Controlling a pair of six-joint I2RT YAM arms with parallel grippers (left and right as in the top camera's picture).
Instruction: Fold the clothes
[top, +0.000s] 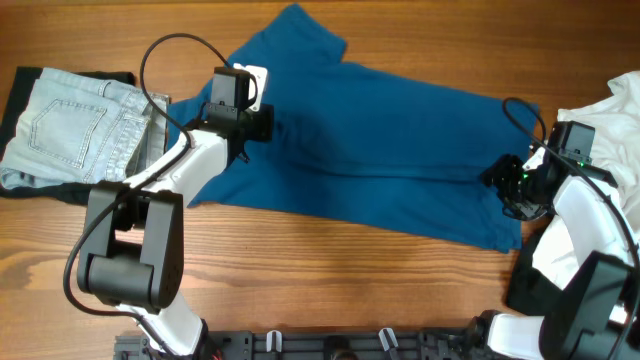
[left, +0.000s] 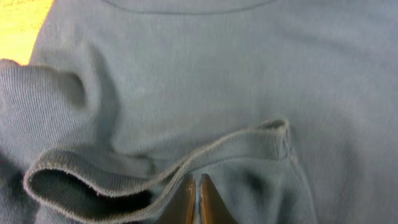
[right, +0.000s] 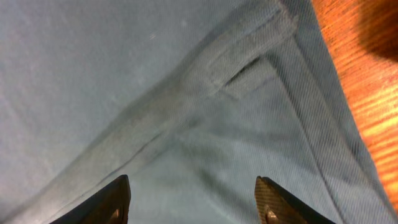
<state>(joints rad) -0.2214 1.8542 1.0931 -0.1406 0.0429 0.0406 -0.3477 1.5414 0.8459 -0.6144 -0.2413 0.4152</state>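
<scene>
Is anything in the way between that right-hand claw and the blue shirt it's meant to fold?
Nothing visible. The right gripper hangs open directly over the blue shirt, near its hemmed corner, with only bare fabric showing between its jaws.

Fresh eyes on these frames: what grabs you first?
A big blue shirt sprawls across the middle of the table, left tool shut at a hem fold, right tool open over its right-hand corner. Folded jeans lie at the left, white cloth at the right.
</scene>
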